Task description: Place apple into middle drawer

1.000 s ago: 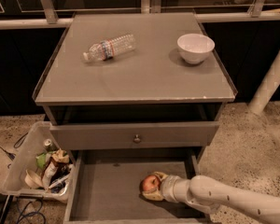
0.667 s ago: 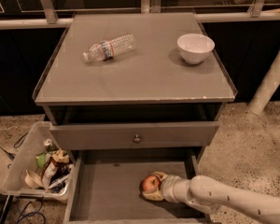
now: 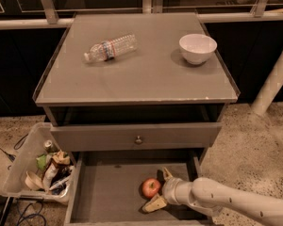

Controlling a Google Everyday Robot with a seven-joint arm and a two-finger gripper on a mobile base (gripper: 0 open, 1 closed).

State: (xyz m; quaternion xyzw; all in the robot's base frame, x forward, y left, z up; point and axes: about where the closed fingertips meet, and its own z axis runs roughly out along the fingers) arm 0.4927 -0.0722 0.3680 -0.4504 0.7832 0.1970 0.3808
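— Where does my one camera sit?
— I have it high in front, tilted down, fairly near. The tabletop [image 3: 146, 79] fills the upper half and the middle drawer [image 3: 108, 197] the bottom edge. The gripper [image 3: 156, 190] is low right, spread wide, with the apple [image 3: 150, 187] between its fingers.

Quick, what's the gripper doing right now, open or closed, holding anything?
Gripper: open, low inside the pulled-out grey drawer tray, its fingers spread either side of the round red apple.

Plastic bottle [image 3: 109, 47], white bowl [image 3: 197, 48], trash bin [image 3: 22, 160].
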